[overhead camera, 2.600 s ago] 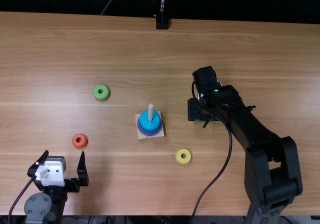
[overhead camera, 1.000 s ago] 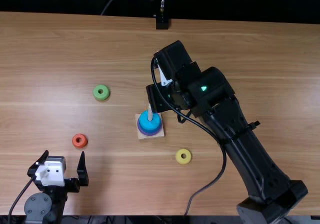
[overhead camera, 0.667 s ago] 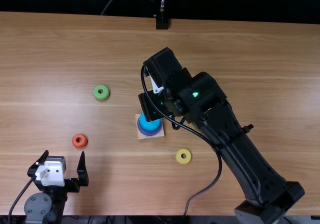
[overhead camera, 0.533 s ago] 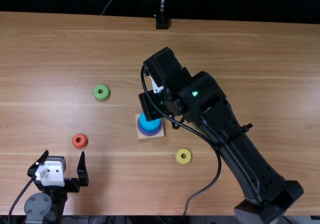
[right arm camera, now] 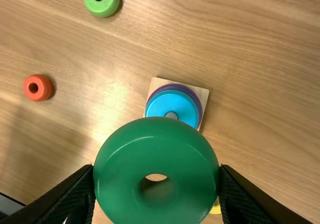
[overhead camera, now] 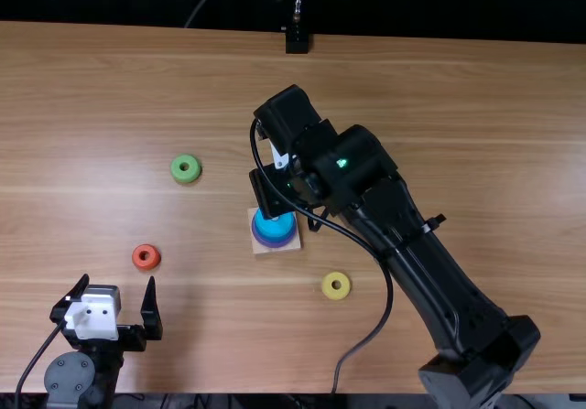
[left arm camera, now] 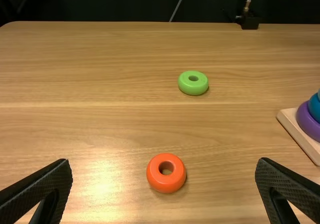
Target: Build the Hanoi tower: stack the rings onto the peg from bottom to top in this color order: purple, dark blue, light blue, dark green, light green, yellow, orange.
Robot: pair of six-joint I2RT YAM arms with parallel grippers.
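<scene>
My right gripper (overhead camera: 275,215) hangs over the far side of the ring stack in the top view. In the right wrist view, the right gripper (right arm camera: 156,176) is shut on the dark green ring (right arm camera: 156,134), whose hole is beside the peg (right arm camera: 171,116), not over it. The light blue ring (right arm camera: 175,103) and purple ring (right arm camera: 196,99) sit on the base; a darker blue ring (left arm camera: 314,106) shows between them in the left wrist view. My left gripper (overhead camera: 112,313) stands open and holds nothing; its fingers flank the orange ring (left arm camera: 166,173) in the left wrist view.
The light green ring (overhead camera: 186,168) lies left of and beyond the wooden base (overhead camera: 279,247). The yellow ring (overhead camera: 336,285) lies on the near right side, below the right arm. A black stand (overhead camera: 297,41) is at the table's far edge.
From the right side of the table, the right arm has swung left to the stack with the dark green ring, lately shifting slightly farther left. The left arm has stayed still.
</scene>
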